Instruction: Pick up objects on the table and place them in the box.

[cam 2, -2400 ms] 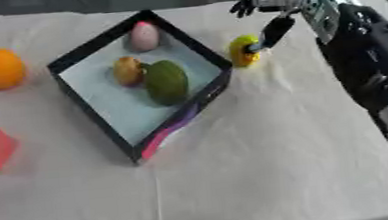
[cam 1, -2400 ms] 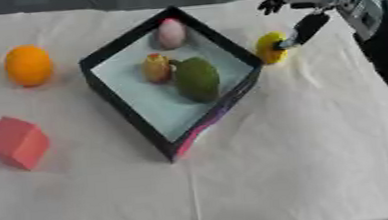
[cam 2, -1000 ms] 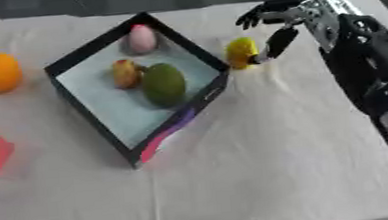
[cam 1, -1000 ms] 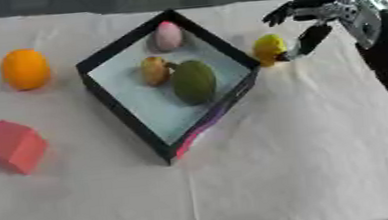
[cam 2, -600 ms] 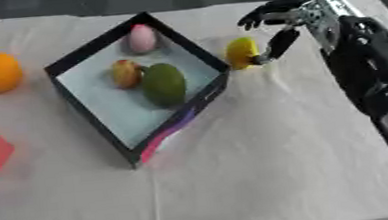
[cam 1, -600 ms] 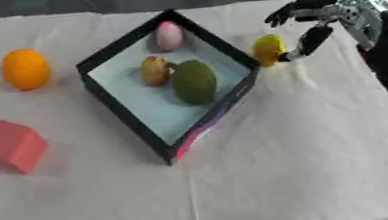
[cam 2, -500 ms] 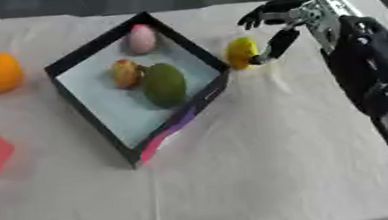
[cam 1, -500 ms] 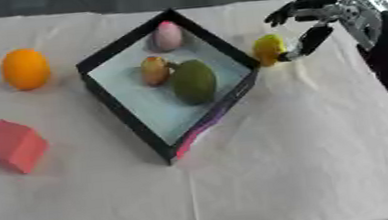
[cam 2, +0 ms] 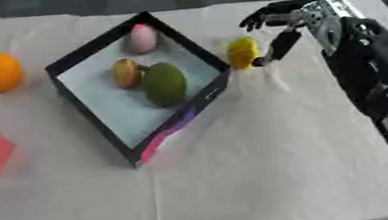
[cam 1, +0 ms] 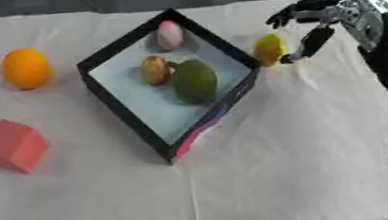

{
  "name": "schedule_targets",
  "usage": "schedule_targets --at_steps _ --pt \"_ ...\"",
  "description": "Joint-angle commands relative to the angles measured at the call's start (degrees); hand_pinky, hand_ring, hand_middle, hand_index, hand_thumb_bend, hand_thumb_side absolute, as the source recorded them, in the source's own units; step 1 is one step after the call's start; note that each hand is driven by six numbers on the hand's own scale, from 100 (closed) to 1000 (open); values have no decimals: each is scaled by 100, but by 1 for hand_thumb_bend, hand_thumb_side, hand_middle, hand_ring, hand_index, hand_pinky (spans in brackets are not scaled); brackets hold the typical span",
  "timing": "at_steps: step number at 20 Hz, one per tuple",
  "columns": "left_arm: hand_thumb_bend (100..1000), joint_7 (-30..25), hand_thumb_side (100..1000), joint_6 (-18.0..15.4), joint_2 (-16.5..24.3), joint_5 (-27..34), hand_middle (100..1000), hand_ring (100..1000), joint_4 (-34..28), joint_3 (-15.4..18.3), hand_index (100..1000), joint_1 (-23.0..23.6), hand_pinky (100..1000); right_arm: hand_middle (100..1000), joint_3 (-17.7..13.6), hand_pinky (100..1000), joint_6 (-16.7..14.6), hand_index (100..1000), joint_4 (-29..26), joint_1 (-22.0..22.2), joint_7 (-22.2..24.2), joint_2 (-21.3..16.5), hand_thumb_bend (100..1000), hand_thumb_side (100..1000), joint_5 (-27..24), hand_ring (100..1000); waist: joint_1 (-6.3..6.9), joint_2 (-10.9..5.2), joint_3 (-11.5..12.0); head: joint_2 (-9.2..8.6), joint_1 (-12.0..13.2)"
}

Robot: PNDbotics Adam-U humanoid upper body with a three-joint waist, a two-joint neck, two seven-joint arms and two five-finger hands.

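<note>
1 yellow fruit sits beside the box, right hand open, thumb nearly touching it.

The robot's right arm reaches in from the upper right, black with silver joints. Its right hand is spread open, fingers extended to the left and the thumb pointing down. The left arm is out of sight.
</note>
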Motion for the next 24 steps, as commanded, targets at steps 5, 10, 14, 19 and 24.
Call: schedule_targets --at_steps 5,10,14,19,24 --pt "100 -36 720 -5 121 -14 782 846 -96 -8 844 -23 948 833 -37 944 160 953 -30 -113 44 -84 445 293 -143 879 91 -101 -11 -2 -24" --pt "100 -52 721 4 111 -18 783 846 -91 -17 843 -37 950 815 -21 929 330 941 -31 -133 102 -22 414 249 -283 862 86 -92 1 -9 -24" --pt "100 -60 721 6 106 -24 783 846 -92 -18 843 -43 950 802 -12 919 441 921 -40 -145 102 9 399 240 -329 853 82 -88 20 -19 -24" --pt "100 -71 722 10 105 -29 784 846 -90 -25 843 -44 952 739 -16 878 494 854 -45 -159 55 18 381 259 -339 819 78 -87 23 -15 -25" --pt "100 -90 723 12 105 -31 783 847 -89 -35 842 -40 954 665 -33 848 728 788 -26 -176 -218 44 311 262 -438 777 79 -87 22 -4 -27"
